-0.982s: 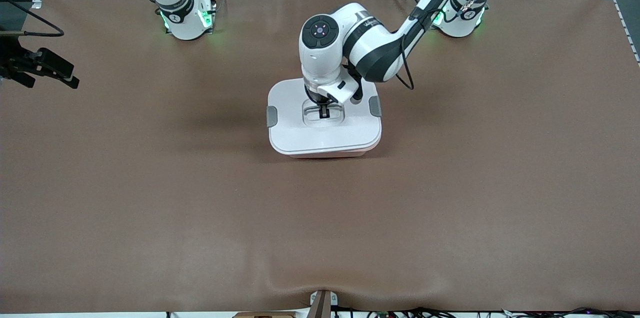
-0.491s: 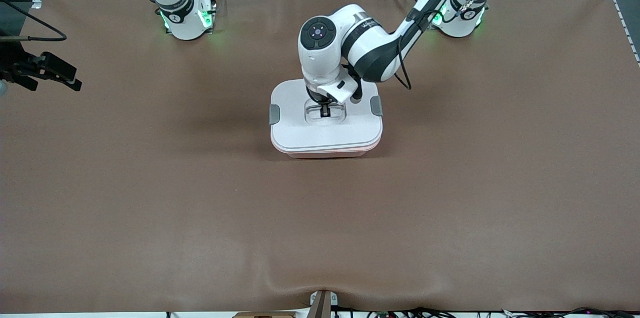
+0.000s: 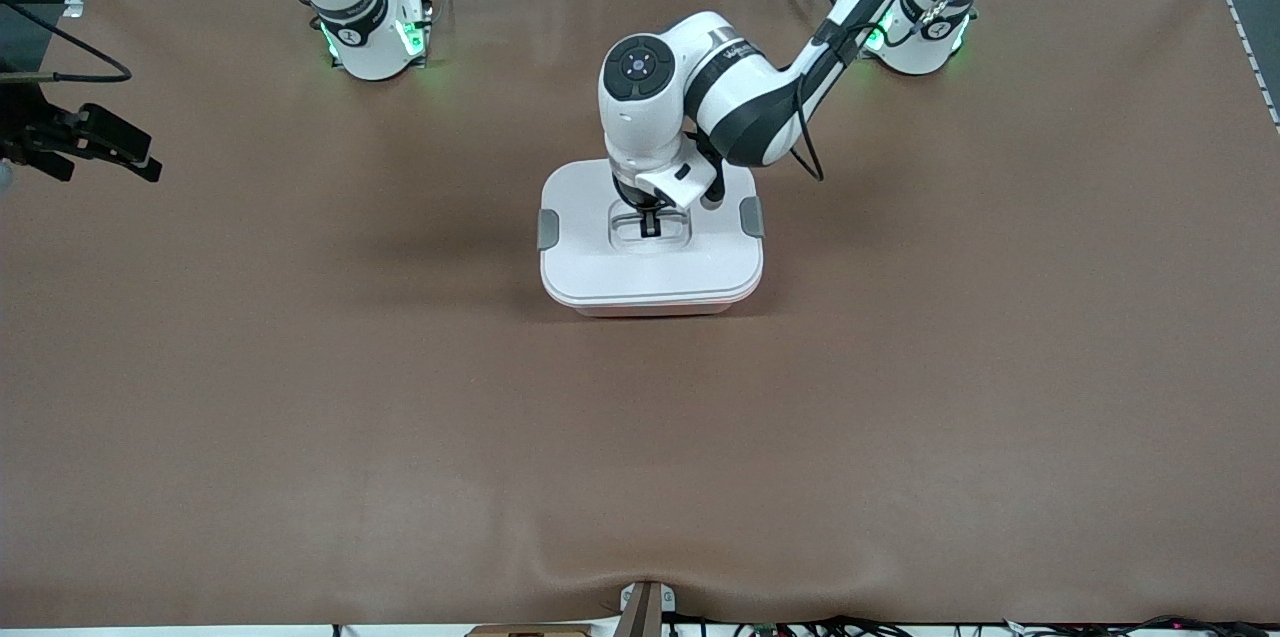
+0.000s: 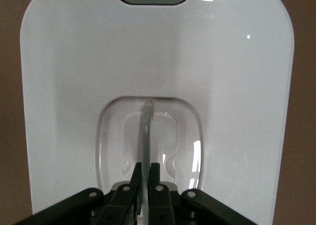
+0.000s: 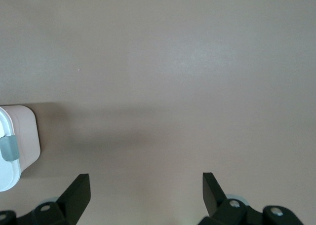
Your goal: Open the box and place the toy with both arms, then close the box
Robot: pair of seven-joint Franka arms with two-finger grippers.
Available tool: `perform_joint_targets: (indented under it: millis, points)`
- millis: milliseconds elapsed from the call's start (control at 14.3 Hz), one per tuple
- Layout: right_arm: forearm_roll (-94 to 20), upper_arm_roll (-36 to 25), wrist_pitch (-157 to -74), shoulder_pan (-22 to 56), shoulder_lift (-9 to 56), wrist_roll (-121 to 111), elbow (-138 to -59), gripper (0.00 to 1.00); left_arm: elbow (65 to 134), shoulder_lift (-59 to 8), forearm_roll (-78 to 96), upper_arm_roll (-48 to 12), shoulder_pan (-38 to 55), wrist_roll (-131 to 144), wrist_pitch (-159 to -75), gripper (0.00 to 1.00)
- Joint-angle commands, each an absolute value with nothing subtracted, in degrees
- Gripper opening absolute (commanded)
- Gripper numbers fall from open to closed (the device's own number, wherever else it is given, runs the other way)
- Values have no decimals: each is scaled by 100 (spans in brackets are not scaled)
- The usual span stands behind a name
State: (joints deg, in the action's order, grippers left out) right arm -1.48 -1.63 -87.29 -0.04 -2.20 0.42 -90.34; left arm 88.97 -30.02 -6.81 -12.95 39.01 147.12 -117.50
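The box (image 3: pixel 650 267) stands at mid-table, a pink tub (image 3: pixel 655 309) with the white lid lying on it and a grey latch on each side (image 3: pixel 547 229). My left gripper (image 3: pixel 650 223) is down in the lid's recessed centre. In the left wrist view the left gripper (image 4: pixel 145 168) is shut on the thin handle (image 4: pixel 146 131). My right gripper (image 3: pixel 150 165) hangs open and empty over the table's edge at the right arm's end. In the right wrist view its gripper (image 5: pixel 146 185) is over bare mat, with a corner of the box (image 5: pixel 22 136) showing. The toy is hidden.
The brown mat (image 3: pixel 900 397) covers the whole table. The arms' bases (image 3: pixel 375 37) stand along the table's edge farthest from the front camera. A small bracket (image 3: pixel 645 607) sits at the mat's edge nearest the front camera.
The lid, held by my left gripper, has come down a little and now lies level on the tub. My right gripper has hardly moved.
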Motion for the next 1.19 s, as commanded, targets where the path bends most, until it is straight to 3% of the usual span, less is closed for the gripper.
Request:
perform_joint_targets:
  millis: [0,1122]
  points:
    - [-149,-176,-8666,0,-158,-26,-8886,100,9070,-2900,-888,-1292,3911,14687,-11856,0]
    - [-149,-176,-8701,9,-114,-26,-8886,100,9211,-2935,-888,-1292,3911,14326,-11795,0]
